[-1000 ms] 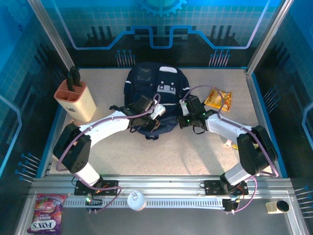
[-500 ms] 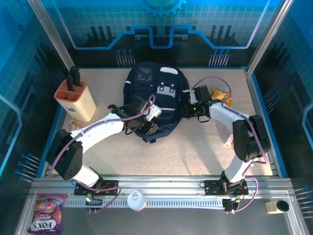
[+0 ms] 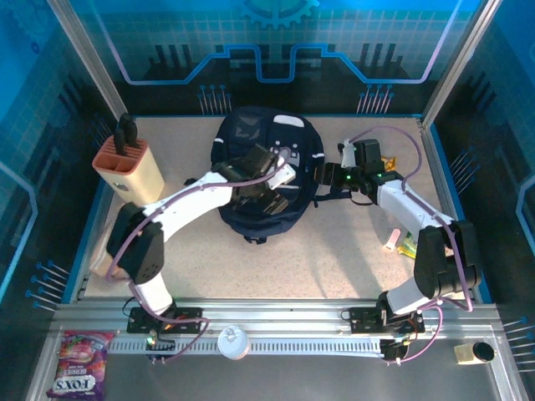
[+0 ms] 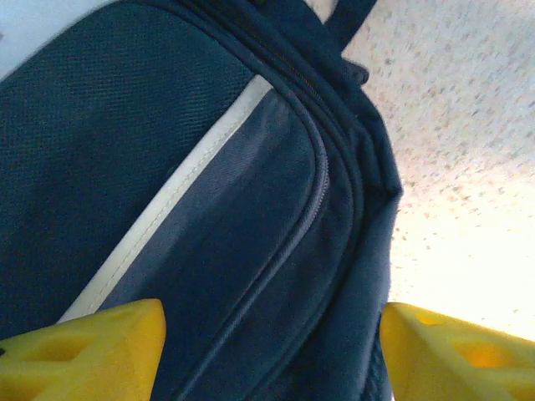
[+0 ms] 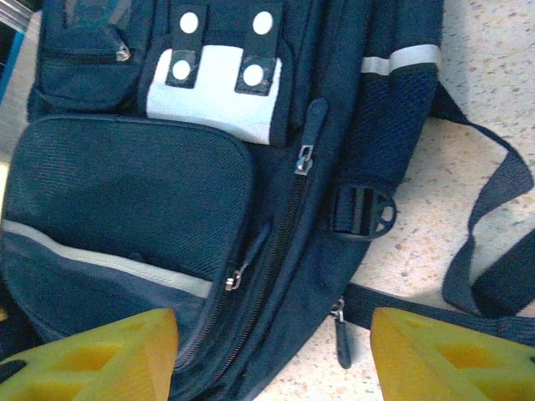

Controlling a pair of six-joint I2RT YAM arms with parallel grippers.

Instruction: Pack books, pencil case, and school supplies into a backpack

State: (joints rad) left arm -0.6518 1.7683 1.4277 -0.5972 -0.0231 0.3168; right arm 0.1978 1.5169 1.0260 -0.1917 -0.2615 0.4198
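Hovering over the near half of the large dark navy fabric backpack point(image 3: 238, 134), the left gripper point(image 3: 269, 199) has its yellow fingers point(image 4: 84, 351) spread apart. Nothing is between them, only front-pocket fabric below. The right gripper point(image 3: 324, 175) is at the backpack's right side, jaws also apart and empty, facing across the pockets and the grey patch.

The backpack lies flat and, as far as the right wrist view tells, every zip looks closed. The small metal zip pull point(image 5: 303, 159) sits at the top of its track.

Risks, as judgement:
- No opening is ready, so a pull has to be caught first. The pulls are tiny and lie flat on soft cloth, so the fingers may pinch fabric instead and drag the whole backpack.
- With nothing pinning the backpack, tugging a zip one-handed likely slides or bunches it rather than opening it.
- The loose dark webbing strap point(image 5: 489, 209) trails on the table right of the backpack, right under the right gripper's path. It could snag a finger and yank the bag.
- The arms reach in from opposite sides of the backpack, so they could clash if they reach for the same zip.
- The small pink stick point(image 3: 390, 241) lies well right of the backpack, toward the arm bases and just beside a green item point(image 3: 407, 245). A sloppy pick grabs the wrong one or rolls the stick away.
- The peach-and-cream knife block point(image 3: 129, 171), left of the backpack, is a distractor.
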